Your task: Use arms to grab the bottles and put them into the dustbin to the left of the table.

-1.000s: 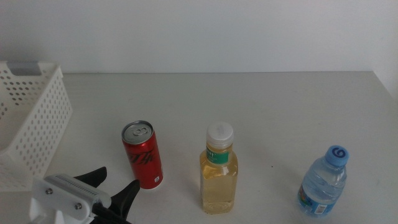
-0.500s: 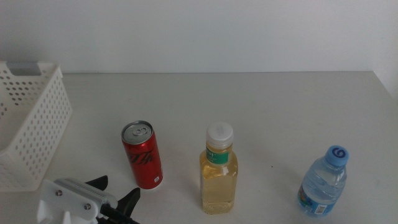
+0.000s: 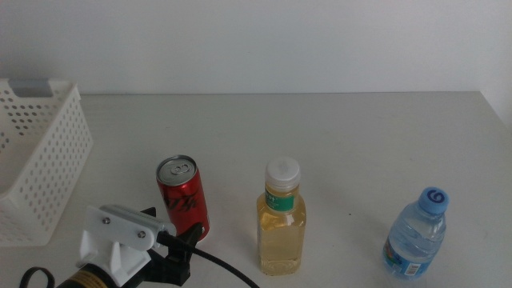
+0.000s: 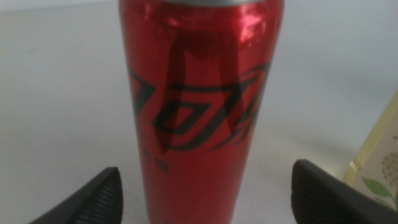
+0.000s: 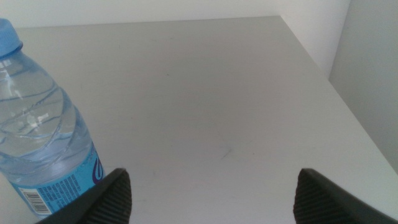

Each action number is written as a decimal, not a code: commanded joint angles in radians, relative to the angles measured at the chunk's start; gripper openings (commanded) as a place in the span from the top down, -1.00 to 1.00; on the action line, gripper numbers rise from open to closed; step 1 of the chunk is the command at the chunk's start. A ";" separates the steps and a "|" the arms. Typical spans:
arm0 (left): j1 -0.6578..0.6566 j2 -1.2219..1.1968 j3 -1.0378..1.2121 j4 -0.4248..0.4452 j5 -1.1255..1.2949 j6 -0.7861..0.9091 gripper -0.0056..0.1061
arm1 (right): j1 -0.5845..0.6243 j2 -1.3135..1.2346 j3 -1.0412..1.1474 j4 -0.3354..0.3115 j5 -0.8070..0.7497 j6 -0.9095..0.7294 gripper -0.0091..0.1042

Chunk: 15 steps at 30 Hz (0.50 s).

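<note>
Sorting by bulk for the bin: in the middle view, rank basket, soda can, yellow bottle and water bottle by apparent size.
1. Basket
2. Yellow bottle
3. Soda can and water bottle: look alike, not ranked.

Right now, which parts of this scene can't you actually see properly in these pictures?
- Red can: the left wrist view cuts off its top and base.
- White basket: the middle view's left edge crops it; its inside is hidden.
- Water bottle: its base runs off the right wrist view.
- Right gripper: open, absent from the middle view.
- Left gripper: its housing hides part of the jaws there.
</note>
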 commanded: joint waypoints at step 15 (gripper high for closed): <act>0.095 0.005 -0.220 0.087 0.036 0.011 -0.75 | -0.008 -0.022 -0.007 -0.024 -0.059 -0.013 -0.34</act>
